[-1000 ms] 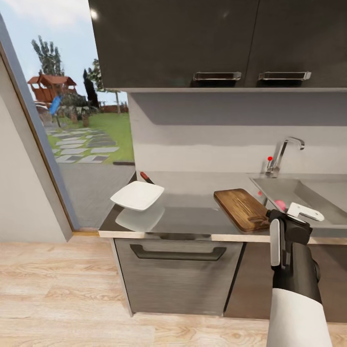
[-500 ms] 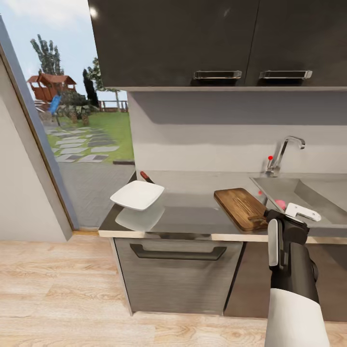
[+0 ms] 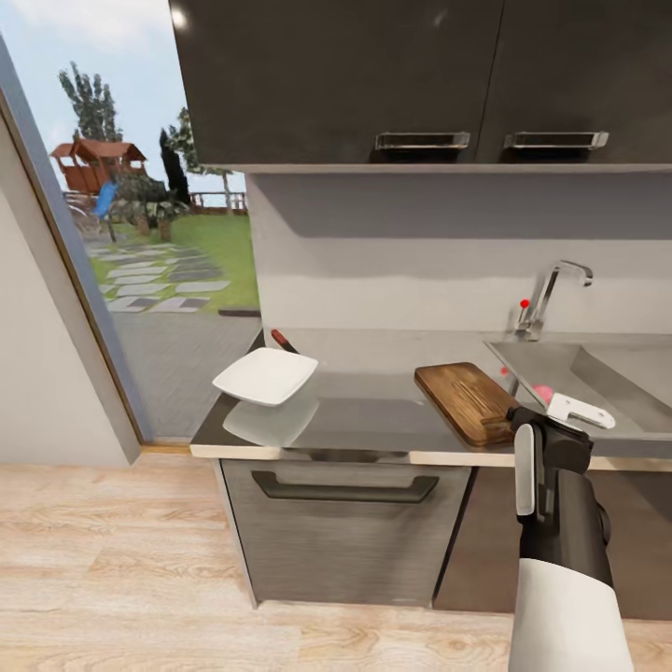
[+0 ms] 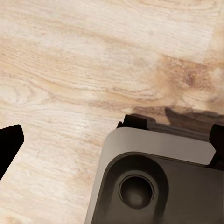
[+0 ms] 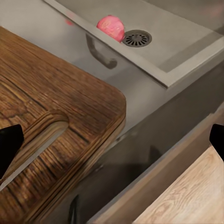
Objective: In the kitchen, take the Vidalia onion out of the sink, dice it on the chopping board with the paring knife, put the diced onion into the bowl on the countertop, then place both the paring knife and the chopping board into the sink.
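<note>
- I am holding my right claw (image 3: pixel 560 418) up at the front edge of the worktop (image 3: pixel 373 411), empty and with its fingers spread wide: in its wrist view the two dark fingertips sit at opposite edges with nothing between them.
- I am keeping it there, I judge, because it sits between the two things I need first, the board on one side and the basin on the other.
- Just ahead of the claw, the chopping board (image 5: pixel 42 107) is lying flat on the worktop, its slotted handle end nearest my fingers, which suits a later grasp through the slot.
- Further ahead and across the steel rim, the Vidalia onion (image 5: pixel 111 27) is resting in the sink (image 3: pixel 607 373) right beside the round drain (image 5: pixel 136 38); it looks pinkish and round, and nothing is touching it.
- Fetching it is the step in hand, so the wide opening makes sense for a ball that could roll off the pads.
- Well away from the claw, past the board's far side, the bowl (image 3: pixel 266 376) is waiting on the worktop near its end, with the paring knife (image 3: pixel 283 343) lying just behind it, only its red handle showing clearly.
- My left claw (image 4: pixel 107 140) is hanging low over the wood floor (image 4: pixel 70 70), out of the way; I cannot tell how far it is opened.
</note>
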`<state>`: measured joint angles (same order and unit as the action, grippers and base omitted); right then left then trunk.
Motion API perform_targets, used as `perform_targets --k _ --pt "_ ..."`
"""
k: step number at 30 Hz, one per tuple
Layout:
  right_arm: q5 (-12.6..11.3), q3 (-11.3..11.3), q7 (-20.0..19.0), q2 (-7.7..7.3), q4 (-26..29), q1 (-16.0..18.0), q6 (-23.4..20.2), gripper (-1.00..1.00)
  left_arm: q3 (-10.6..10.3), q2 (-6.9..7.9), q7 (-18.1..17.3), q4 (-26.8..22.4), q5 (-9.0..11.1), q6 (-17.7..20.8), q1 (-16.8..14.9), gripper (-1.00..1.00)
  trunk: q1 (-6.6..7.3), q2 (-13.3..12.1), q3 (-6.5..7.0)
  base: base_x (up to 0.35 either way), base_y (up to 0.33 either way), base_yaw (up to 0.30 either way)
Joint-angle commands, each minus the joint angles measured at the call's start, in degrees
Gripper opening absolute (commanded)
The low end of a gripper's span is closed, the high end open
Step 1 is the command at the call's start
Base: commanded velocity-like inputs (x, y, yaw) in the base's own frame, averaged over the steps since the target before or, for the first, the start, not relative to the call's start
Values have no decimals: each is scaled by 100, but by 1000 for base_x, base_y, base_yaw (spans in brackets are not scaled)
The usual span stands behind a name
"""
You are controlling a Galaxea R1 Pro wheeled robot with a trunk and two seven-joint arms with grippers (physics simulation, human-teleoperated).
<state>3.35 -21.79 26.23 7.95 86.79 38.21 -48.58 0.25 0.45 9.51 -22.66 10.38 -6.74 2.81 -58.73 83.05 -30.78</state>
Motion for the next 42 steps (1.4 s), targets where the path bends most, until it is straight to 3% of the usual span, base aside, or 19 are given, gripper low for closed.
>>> perform_targets --k 1,42 --pt "34 -3 -12 5 5 4 -56 100 -8 0 7 -10 51 -11 4 100 0 3 -8 0 0 0" --pt "34 -10 -12 5 5 4 -81 100 -16 5 7 -10 51 -12 5 100 0 3 -313 20 10 0"
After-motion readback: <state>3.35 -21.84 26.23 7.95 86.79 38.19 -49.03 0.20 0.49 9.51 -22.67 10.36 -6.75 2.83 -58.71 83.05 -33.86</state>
